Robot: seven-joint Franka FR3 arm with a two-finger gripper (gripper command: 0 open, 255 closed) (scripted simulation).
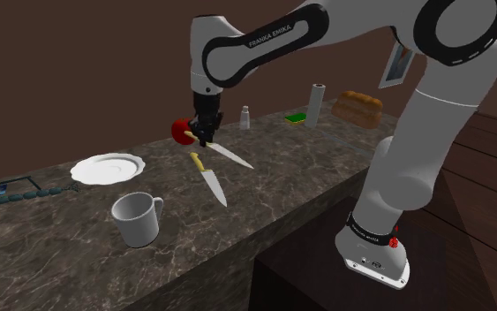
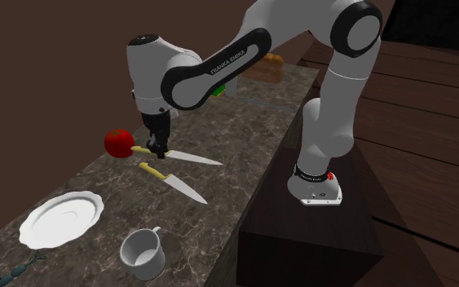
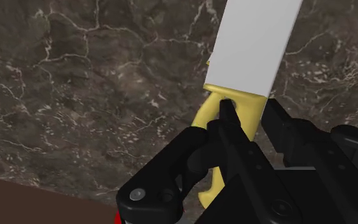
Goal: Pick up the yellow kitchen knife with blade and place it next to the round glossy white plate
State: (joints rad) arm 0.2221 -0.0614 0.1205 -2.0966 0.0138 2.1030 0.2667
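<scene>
The gripper clasps the yellow knife, apparently clear of the counter at frame centre; next, carry it left beside the white plate.

White Franka arm with dark joints arched high from its base, forearm angled down, all-black two-finger gripper pointing downward, fingers clasped on yellow-handled, white-bladed kitchen knife
</scene>
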